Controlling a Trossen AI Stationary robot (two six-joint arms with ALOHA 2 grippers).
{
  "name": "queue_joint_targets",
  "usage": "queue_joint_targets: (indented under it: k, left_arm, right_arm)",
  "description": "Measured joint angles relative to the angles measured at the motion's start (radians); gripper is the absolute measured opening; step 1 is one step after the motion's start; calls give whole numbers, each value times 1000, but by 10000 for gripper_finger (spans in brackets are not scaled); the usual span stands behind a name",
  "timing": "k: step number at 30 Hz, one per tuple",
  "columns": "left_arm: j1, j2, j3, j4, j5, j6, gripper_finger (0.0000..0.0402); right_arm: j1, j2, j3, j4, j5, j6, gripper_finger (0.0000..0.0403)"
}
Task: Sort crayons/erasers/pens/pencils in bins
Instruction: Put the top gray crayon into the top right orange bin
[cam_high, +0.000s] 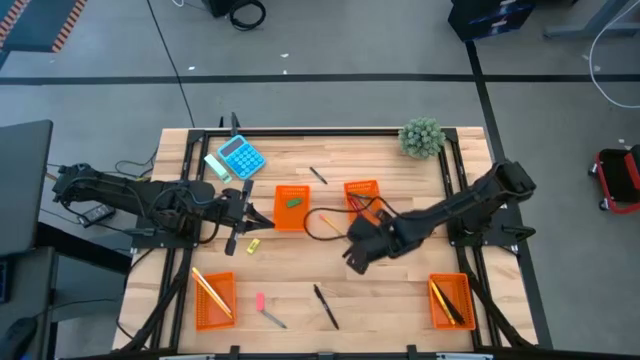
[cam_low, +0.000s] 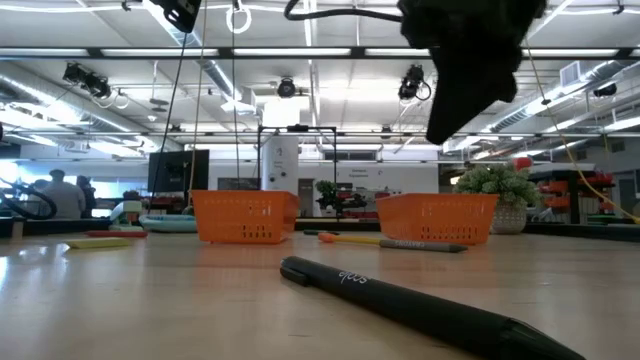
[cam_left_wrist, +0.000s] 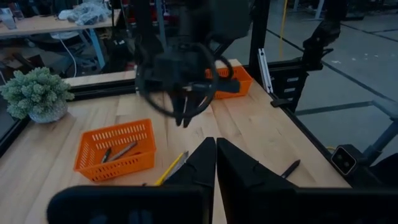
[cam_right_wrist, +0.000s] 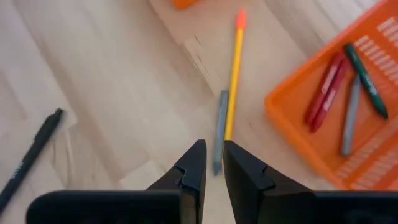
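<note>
We find the right gripper (cam_high: 355, 255) hanging over the middle of the table, its fingers (cam_right_wrist: 193, 168) a narrow slit apart with nothing clamped between them. Just under its tips lies a short grey crayon (cam_right_wrist: 219, 130), touching along its side a long yellow pencil (cam_right_wrist: 234, 74) with an orange end. Beside these stands the far-right bin (cam_right_wrist: 292, 118) – orange, low, with slotted walls – holding two red crayons (cam_right_wrist: 324, 93), a green one and a grey one.

The left gripper (cam_high: 250, 215) waits at the left side, its fingers (cam_left_wrist: 202, 162) pressed together and holding nothing.

The far-left bin (cam_high: 291, 207) holds a green eraser (cam_high: 294, 201). The near-left bin (cam_high: 214, 300) holds long yellow and orange pencils; the near-right bin (cam_high: 450, 300) holds slim sticks, some yellow and some dark – we cannot tell which kind.

Loose on the wood:
- a small yellow eraser (cam_high: 253, 243), near the left gripper
- a pink eraser (cam_high: 260, 300), to the right of the near-left bin
- a grey stick (cam_high: 273, 319), just beside the pink eraser
- a black pen (cam_high: 326, 305), at the near middle
- another dark pen (cam_high: 318, 175), far, between the two middle bins
</note>
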Motion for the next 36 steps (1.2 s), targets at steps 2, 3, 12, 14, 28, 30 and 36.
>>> queue_joint_targets:
  k: [2,3,12,14,28,30,36]
  left_arm:
    - [0,0,0,-12,0,0,22]
    - [0,0,0,-16,0,3,21]
    - [0,0,0,-23,0,14,27]
    - [0,0,0,-31,0,4,29]
    - [0,0,0,-53,1,-1,30]
    - [0,0,0,-54,1,-1,33]
    - [0,0,0,-57,1,-2,35]
  right_arm:
    - [41,11,-19,10,36,40,62]
    - [60,20,-27,12,44,53,62]
    - [103,148,-42,29,82,104,63]
    - [103,181,-42,26,103,100,68]
    - [36,233,-42,47,119,85,139]
    - [35,240,-43,65,121,84,138]
    - [35,271,-44,145,144,43,134]
